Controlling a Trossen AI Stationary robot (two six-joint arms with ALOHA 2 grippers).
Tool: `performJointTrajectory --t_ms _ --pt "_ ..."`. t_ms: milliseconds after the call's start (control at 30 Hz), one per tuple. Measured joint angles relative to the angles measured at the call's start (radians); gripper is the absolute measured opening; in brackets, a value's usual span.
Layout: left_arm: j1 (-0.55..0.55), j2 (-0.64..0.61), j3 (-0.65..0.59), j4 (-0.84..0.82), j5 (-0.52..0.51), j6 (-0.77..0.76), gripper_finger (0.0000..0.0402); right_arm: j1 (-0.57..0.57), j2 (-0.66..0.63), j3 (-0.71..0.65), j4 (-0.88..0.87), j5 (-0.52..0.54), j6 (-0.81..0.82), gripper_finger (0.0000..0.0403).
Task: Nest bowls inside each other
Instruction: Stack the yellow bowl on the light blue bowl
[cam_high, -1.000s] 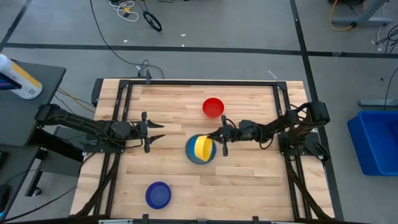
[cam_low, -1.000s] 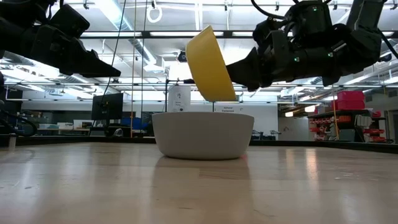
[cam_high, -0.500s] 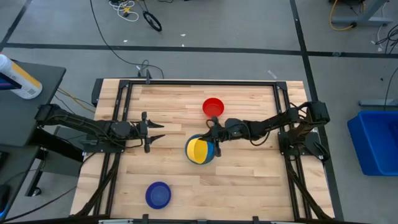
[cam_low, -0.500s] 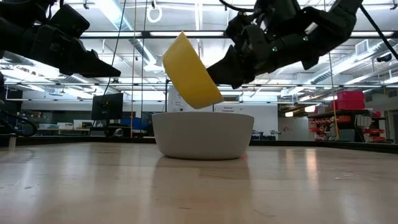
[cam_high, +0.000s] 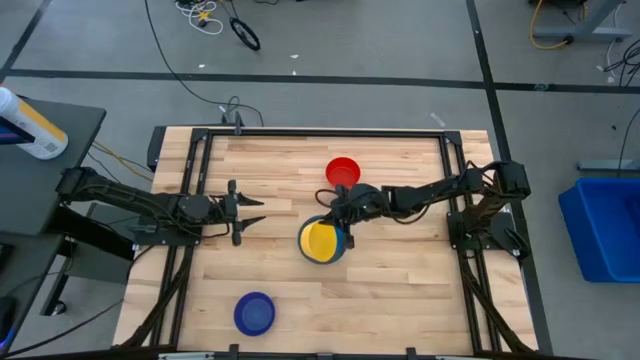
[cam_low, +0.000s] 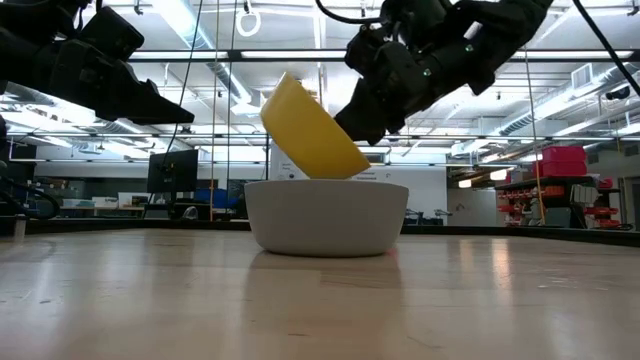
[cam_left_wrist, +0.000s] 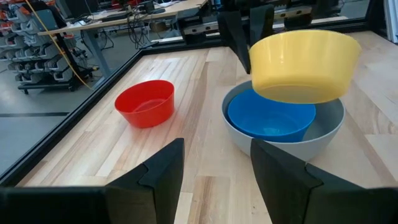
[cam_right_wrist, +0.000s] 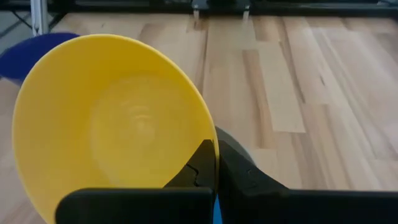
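Yellow bowl (cam_left_wrist: 303, 65) hangs tilted over our grey bowl (cam_left_wrist: 329, 127), its rim pinched in the closed right gripper (cam_high: 338, 212); the grey one holds a light blue bowl (cam_left_wrist: 271, 116). Our left gripper (cam_high: 258, 211) waits open nearby, with the red bowl (cam_high: 342, 171) and dark blue bowl (cam_high: 254, 313) standing apart; we read no writing.

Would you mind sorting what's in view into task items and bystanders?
Job:
yellow bowl, pinched by the right gripper
light blue bowl inside the grey bowl
red bowl
dark blue bowl

Bystanders:
blue bin
floor cables
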Motion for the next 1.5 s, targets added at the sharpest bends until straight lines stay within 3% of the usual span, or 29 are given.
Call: performJointTrajectory --t_ms 400,1200,1500 --pt "0.000 0.000 0.000 0.000 0.000 0.000 0.0194 -0.037 0.000 0.072 -0.201 -0.010 -0.016 0.0000" --pt "0.000 0.000 0.000 0.000 0.000 0.000 0.0194 -0.069 0.000 0.079 -0.287 -0.084 0.002 0.0000" --pt "0.000 0.000 0.000 0.001 0.000 0.000 0.0194 -0.069 0.000 0.158 -0.389 -0.087 -0.012 0.0000"
